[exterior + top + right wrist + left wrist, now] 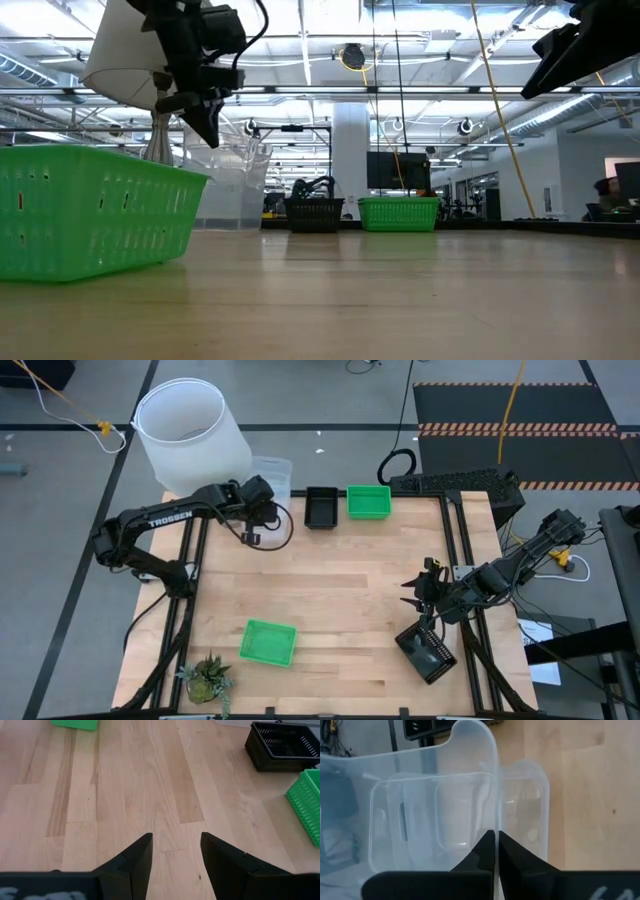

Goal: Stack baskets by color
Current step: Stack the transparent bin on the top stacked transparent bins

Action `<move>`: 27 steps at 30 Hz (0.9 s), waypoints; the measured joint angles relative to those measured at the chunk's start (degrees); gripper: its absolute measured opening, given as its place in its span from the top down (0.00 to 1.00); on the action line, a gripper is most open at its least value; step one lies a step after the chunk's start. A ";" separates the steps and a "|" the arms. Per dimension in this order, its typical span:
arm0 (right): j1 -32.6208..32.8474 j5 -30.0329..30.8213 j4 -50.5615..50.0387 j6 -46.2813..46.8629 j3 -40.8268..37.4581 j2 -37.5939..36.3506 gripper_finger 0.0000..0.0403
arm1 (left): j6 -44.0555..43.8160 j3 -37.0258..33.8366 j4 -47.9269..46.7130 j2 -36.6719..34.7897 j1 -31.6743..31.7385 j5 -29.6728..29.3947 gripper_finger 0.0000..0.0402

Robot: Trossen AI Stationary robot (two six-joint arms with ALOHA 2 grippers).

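Lampshade is standing at the far left corner, beside clear baskets whose rim my left gripper is pinching. Black and green baskets are sitting nearby. My right gripper is hovering spread.

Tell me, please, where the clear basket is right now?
In the high view, the clear basket sits at the table's far left edge, between the white lampshade and the black basket, its wall pinched by the left gripper.
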 joint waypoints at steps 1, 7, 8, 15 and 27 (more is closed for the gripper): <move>0.00 0.00 0.00 0.00 0.00 0.00 0.60 | -0.03 0.00 -0.23 0.00 0.00 -0.10 0.97; 0.00 0.00 -0.02 0.01 0.00 0.00 0.60 | -0.11 0.00 -2.33 0.00 0.00 -1.81 0.92; 0.00 0.00 0.00 0.02 0.00 0.00 0.60 | -0.13 0.00 -2.73 0.00 0.00 -1.89 0.92; 0.00 0.00 -0.02 0.02 0.00 0.00 0.60 | 0.64 0.00 -3.36 0.00 0.00 -3.25 0.92; 0.00 0.01 -0.02 -0.86 0.00 0.00 0.60 | -1.34 0.00 -6.30 0.00 -0.02 -4.71 0.92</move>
